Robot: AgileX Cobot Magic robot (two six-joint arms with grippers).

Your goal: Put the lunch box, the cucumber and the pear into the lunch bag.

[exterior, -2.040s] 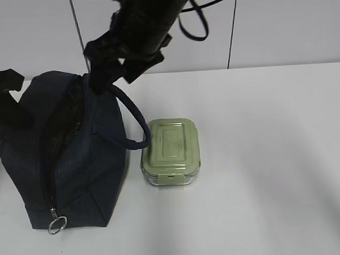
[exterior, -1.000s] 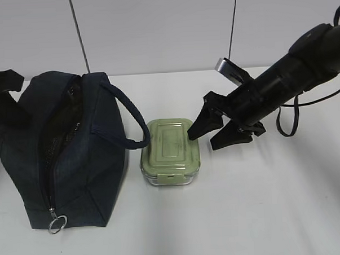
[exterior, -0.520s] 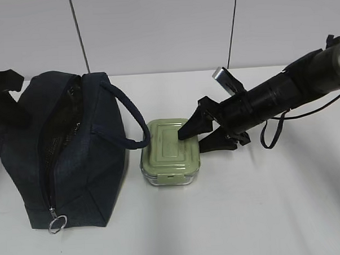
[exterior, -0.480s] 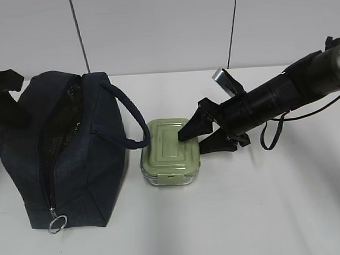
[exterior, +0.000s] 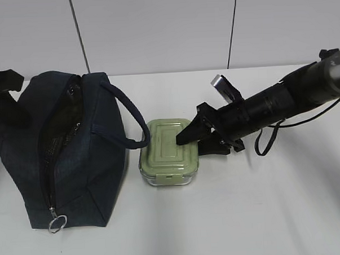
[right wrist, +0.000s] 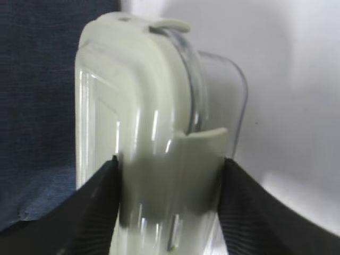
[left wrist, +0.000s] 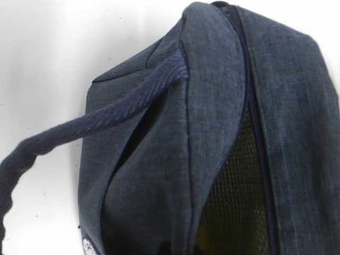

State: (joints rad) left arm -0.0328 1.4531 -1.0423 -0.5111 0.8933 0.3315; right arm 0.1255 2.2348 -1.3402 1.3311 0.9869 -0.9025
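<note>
At the far left of the exterior frame we see our left gripper [exterior: 2,98] only as a dark shape against the bag [exterior: 69,154]; we cannot see its jaws there, and they stand closed. The bag sits at the left on the white table [exterior: 247,214], its zip open, ring pull [exterior: 57,224] at the lower left, one handle [exterior: 133,115] arching right toward the box [exterior: 168,153]. Our left wrist view shows the bag [left wrist: 212,133] from above, its handle [left wrist: 79,125] trailing to the lower left. The box stands just right of the bag, centre frame. From the right our right gripper [exterior: 194,139] reaches in, and its fingers [right wrist: 101,207] straddle the right end of the box [right wrist: 154,159], closing but not yet gripping it
</note>
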